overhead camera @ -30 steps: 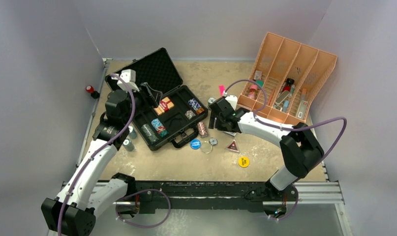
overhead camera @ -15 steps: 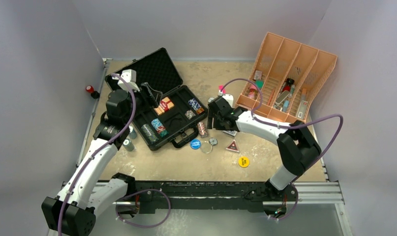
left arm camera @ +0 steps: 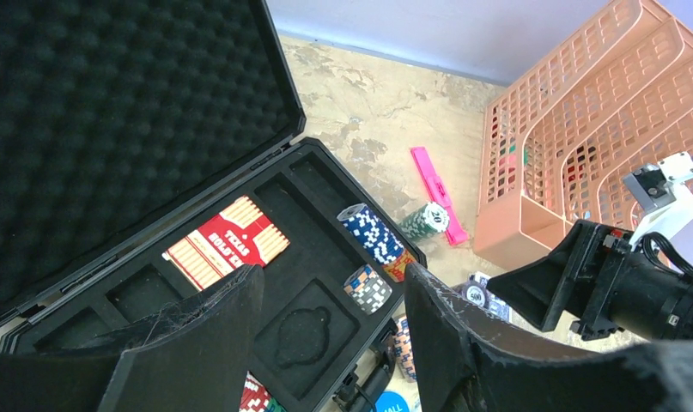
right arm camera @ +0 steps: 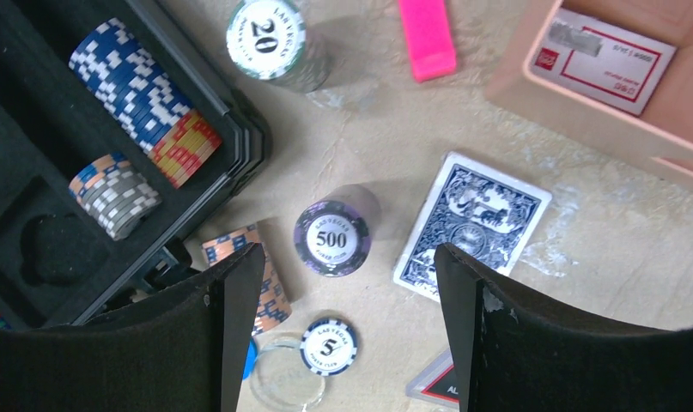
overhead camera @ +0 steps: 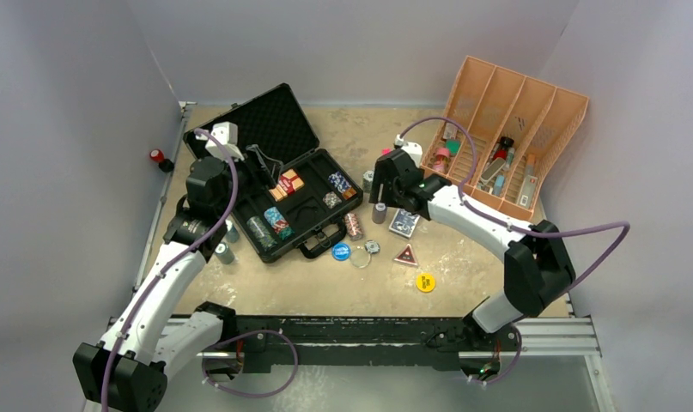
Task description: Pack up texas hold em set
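- The end effector [right arm camera: 344,262], fingers wide apart, frames a purple 500 chip stack [right arm camera: 332,239], centre frame.
- A blue card deck [right arm camera: 471,225] lies just right of it.
- A green 20 stack [right arm camera: 267,39] stands at top.
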Action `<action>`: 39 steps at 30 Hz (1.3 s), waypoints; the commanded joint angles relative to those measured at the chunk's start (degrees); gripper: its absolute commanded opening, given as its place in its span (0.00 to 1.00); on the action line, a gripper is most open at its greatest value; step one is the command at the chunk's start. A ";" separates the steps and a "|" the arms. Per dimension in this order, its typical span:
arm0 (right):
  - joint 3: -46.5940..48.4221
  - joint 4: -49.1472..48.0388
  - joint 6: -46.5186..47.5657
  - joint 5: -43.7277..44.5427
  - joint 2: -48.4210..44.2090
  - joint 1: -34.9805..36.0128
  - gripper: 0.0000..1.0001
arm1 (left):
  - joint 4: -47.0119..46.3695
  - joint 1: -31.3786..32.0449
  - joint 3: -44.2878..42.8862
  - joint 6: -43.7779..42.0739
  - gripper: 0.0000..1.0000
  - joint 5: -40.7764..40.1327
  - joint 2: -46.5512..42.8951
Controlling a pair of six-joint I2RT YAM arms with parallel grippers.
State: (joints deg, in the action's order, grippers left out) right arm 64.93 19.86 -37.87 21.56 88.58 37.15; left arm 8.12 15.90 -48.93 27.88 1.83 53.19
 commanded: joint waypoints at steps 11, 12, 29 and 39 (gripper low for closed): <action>-0.79 -4.90 8.22 -7.48 1.06 -3.40 0.77 | -3.02 0.18 0.03 -0.13 0.61 -0.51 0.62; -0.51 -5.18 8.87 -8.41 2.09 -3.40 0.77 | -2.95 0.14 -0.02 -0.15 0.61 -0.51 0.60; 0.28 -10.13 11.96 -11.89 9.63 -3.13 0.44 | -2.85 0.18 -0.05 -0.13 0.61 0.01 1.57; 1.04 -7.96 15.68 -20.66 1.27 -3.28 0.23 | -3.34 0.27 -0.06 -0.46 0.63 5.18 3.70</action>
State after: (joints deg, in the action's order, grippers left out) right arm 63.33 12.43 -24.82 7.27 97.34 33.78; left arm 8.10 15.90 -48.93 27.88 2.66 55.96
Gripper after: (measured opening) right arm 0.459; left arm 0.619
